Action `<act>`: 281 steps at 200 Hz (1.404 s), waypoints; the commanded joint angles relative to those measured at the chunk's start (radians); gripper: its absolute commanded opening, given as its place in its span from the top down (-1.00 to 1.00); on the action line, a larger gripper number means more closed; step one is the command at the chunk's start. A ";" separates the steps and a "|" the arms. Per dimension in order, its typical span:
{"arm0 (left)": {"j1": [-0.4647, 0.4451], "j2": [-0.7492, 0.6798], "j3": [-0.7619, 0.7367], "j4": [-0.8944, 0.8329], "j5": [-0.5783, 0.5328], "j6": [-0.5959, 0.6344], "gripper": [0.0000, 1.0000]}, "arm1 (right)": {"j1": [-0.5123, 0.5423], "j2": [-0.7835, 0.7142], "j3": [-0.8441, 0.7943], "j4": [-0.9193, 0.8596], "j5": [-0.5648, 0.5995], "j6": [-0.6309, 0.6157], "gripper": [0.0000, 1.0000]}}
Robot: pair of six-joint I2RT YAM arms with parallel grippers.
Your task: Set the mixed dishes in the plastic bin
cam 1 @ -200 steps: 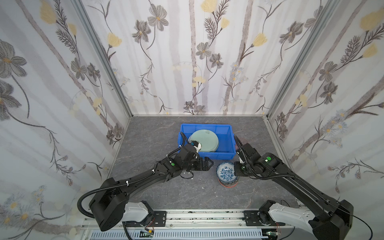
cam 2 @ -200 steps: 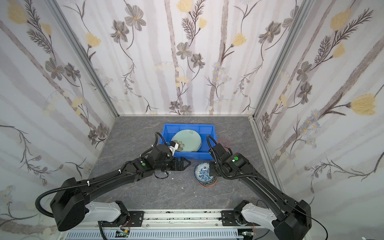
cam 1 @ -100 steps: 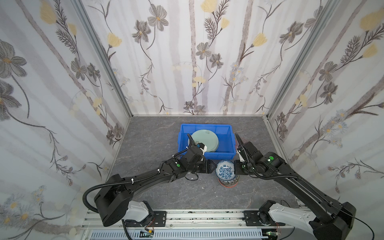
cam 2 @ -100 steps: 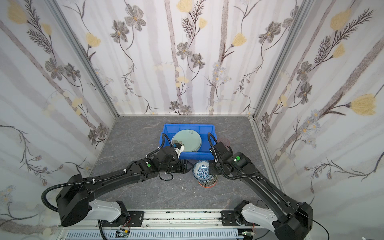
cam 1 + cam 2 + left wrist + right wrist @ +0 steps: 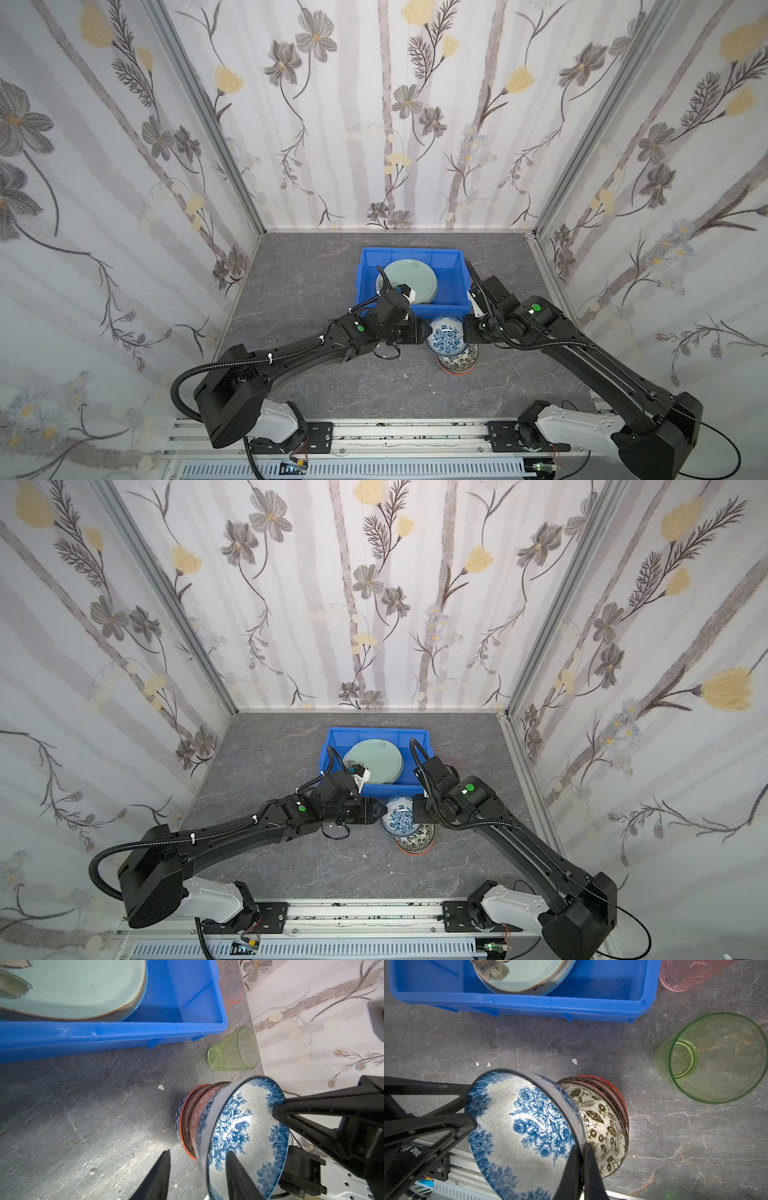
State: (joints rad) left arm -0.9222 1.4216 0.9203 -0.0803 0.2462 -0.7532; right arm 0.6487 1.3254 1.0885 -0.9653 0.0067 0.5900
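Right wrist view: the blue-and-white floral ceramic bowl (image 5: 529, 1126) hangs tilted over a stack of patterned bowls (image 5: 606, 1126) on the grey stone-look surface (image 5: 529, 1043), just on the near side of the bright blue rectangular plastic bin (image 5: 529, 1004), with its right rim pinched between the right jaws. Left wrist view: the left jaws are spread astride the opposite rim, one finger (image 5: 236, 1172) inside the bowl, the other (image 5: 160, 1172) outside and clear of its wall. A round mint green plate (image 5: 411, 280) lies in the bin, and a clear green tumbler (image 5: 716, 1057) stands upright to the right of the stack.
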 commanded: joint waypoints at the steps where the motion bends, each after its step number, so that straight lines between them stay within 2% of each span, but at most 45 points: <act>1: -0.001 0.013 0.015 -0.003 -0.014 -0.009 0.13 | 0.000 0.011 0.022 0.063 -0.001 -0.010 1.00; 25: -0.001 0.023 0.024 -0.007 -0.013 -0.008 0.16 | 0.001 0.026 0.033 0.066 0.003 -0.013 1.00; 103: -0.001 0.055 0.039 -0.025 -0.025 -0.019 0.53 | 0.006 0.070 0.073 0.069 0.019 -0.033 1.00; 125: -0.001 0.057 0.043 -0.032 -0.033 -0.021 0.69 | 0.010 0.080 0.081 0.069 0.021 -0.035 1.00; 138: -0.001 0.060 0.046 -0.038 -0.043 -0.026 0.88 | 0.014 0.084 0.082 0.075 0.016 -0.036 1.00; 152: -0.003 0.063 0.050 -0.044 -0.047 -0.028 0.98 | 0.017 0.087 0.082 0.084 0.010 -0.037 1.00; 185: 0.000 0.067 0.058 -0.056 -0.058 -0.031 1.00 | 0.020 0.089 0.079 0.109 -0.012 -0.038 0.95; 214: -0.002 0.063 0.065 -0.069 -0.069 -0.031 1.00 | 0.020 0.083 0.078 0.128 -0.035 -0.039 0.75; 223: -0.002 0.056 0.070 -0.078 -0.083 -0.029 1.00 | 0.021 0.078 0.082 0.128 -0.033 -0.040 0.63; 281: 0.003 0.036 0.116 -0.165 -0.162 -0.012 1.00 | 0.020 -0.002 0.115 0.133 -0.004 -0.055 0.25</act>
State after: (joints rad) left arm -0.9222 1.4685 1.0111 -0.2272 0.1307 -0.7811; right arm 0.6693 1.3544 1.1839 -0.8795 -0.0269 0.5484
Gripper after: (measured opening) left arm 0.069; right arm 0.340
